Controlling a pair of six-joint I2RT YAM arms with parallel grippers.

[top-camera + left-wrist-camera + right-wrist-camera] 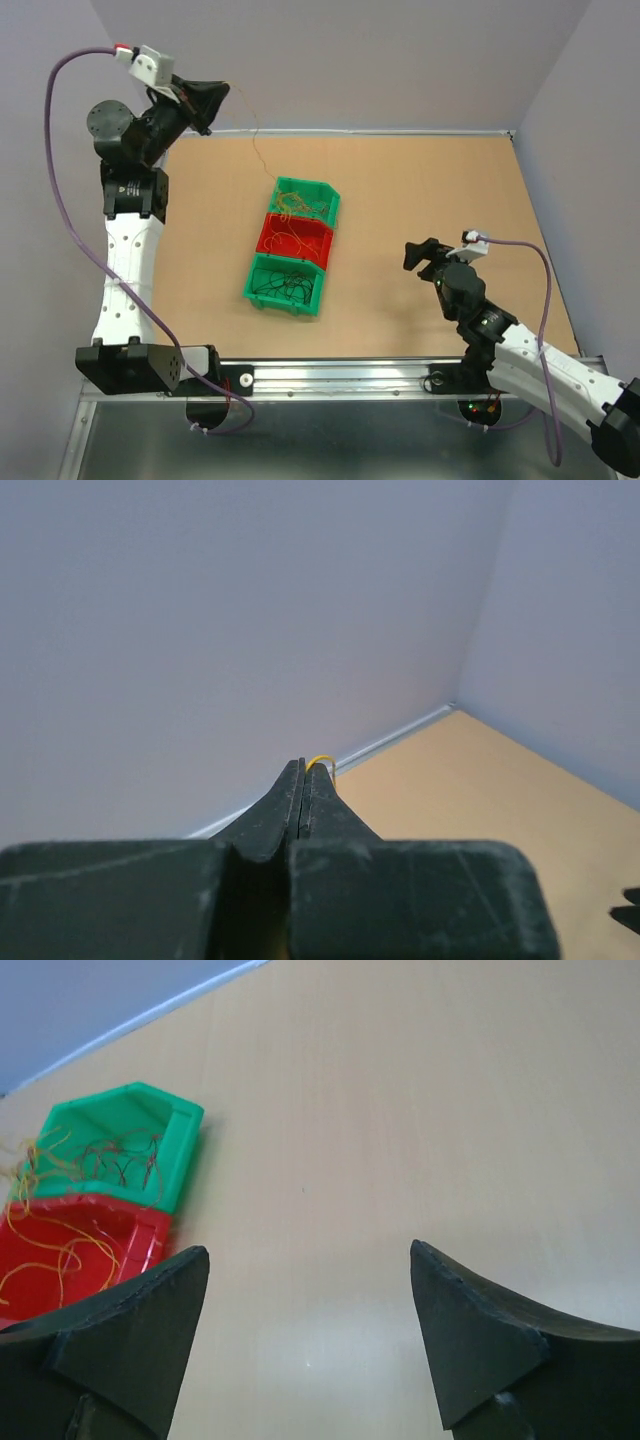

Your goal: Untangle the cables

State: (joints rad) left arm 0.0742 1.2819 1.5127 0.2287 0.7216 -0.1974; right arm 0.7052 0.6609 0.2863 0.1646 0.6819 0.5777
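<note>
Hair-thin curly cables [290, 205] in glossy plastic bins [300, 215], smooth wooden table [420, 200]

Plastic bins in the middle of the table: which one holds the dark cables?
The near green plastic bin, closest to the arm bases; the red one and far green one hold orange-yellow strands.

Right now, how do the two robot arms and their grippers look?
Both arms have white link covers with black joints. Each gripper, left gripper and right gripper, has two black wedge-shaped fingers. A purple cable runs along each arm to a white wrist module.
</note>
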